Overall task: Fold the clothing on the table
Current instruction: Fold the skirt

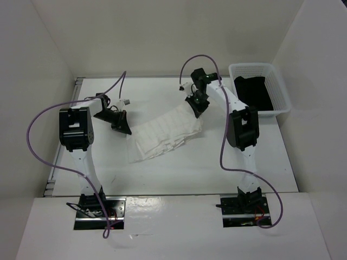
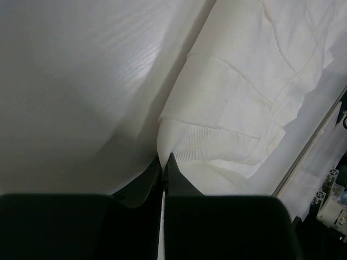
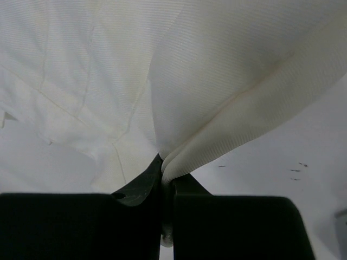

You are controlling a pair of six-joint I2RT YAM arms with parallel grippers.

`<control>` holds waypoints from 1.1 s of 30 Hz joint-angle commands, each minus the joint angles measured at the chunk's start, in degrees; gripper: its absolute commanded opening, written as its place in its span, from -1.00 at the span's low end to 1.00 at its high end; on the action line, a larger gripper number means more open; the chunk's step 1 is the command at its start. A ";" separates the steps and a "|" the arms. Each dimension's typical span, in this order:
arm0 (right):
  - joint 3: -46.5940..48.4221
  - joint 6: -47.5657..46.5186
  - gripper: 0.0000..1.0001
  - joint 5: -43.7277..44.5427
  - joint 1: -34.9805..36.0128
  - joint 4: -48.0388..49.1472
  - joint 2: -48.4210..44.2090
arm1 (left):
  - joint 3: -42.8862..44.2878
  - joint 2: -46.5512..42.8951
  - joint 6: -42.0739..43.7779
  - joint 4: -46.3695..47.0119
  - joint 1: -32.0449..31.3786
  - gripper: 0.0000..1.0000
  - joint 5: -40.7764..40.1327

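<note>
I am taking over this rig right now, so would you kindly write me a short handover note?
Left gripper: shut on the clothing at its left end.
Right gripper: shut on its far right end.
The clothing lies stretched diagonally across the table; a black garment sits in the basket.
Done: both ends gripped. Left: fold it.

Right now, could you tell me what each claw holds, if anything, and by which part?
Both hold the white pleated garment: left claw pinches its left edge, right claw a fold at its far-right end.
</note>
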 commanded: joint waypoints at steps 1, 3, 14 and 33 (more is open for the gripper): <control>4.51 0.04 -1.00 8.87 3.27 -1.64 -4.61 | 2.59 0.75 -1.29 0.45 -0.39 -0.99 -1.25; 8.46 0.56 -1.00 9.58 6.00 -4.01 -4.08 | 4.08 1.28 -1.91 0.45 -0.92 -0.99 -1.25; 11.11 1.09 -1.00 15.99 19.62 -3.67 -2.32 | 3.57 0.58 -4.80 0.97 -2.76 -0.99 -0.10; 22.89 2.15 -1.00 11.95 30.35 -4.72 6.81 | 1.28 -2.41 -7.18 3.26 -5.05 -0.99 -0.28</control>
